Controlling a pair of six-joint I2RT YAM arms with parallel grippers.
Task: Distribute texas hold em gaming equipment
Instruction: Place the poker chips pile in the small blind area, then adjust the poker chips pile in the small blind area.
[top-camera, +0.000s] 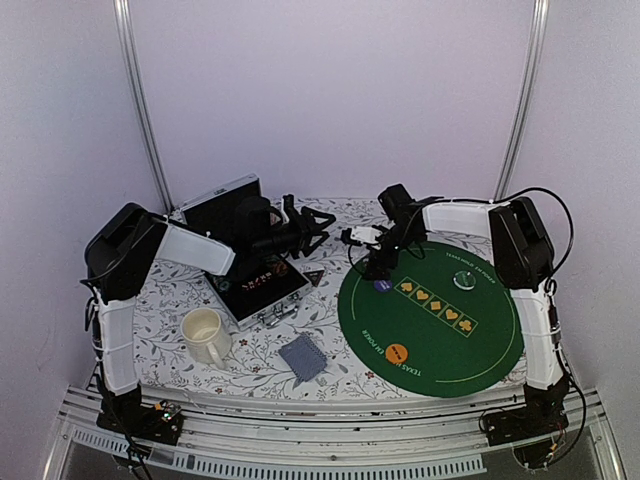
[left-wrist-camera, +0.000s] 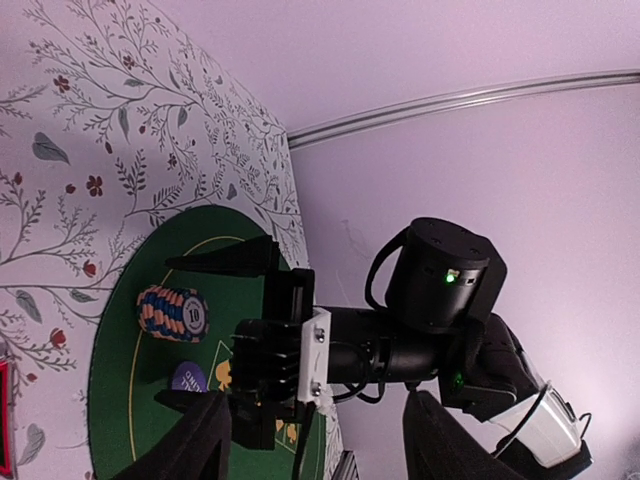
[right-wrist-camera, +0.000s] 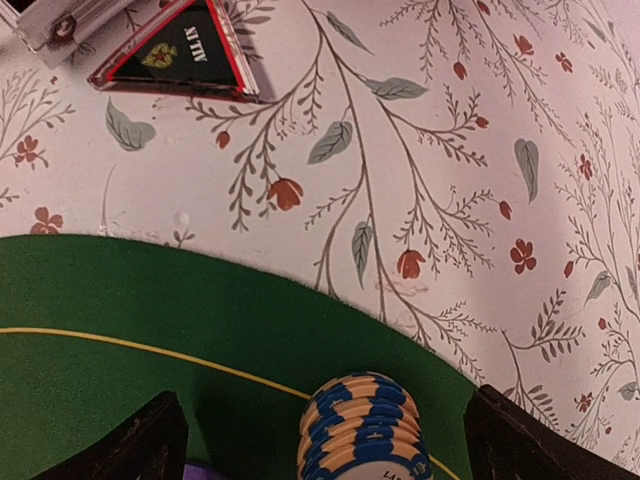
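Black right claw (top-camera: 381, 266) spread, straddling chip stack (right-wrist-camera: 362, 430)

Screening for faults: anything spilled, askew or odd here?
Nothing spilled or damaged. The chip stack stands upright on the mat. The deck lies skewed off the mat, and the mug is the one non-poker thing.

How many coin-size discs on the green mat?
3. Purple disc at the mat's left side by the right end effector; clear disc toward its far side; orange disc near its front edge. Some may be hidden.
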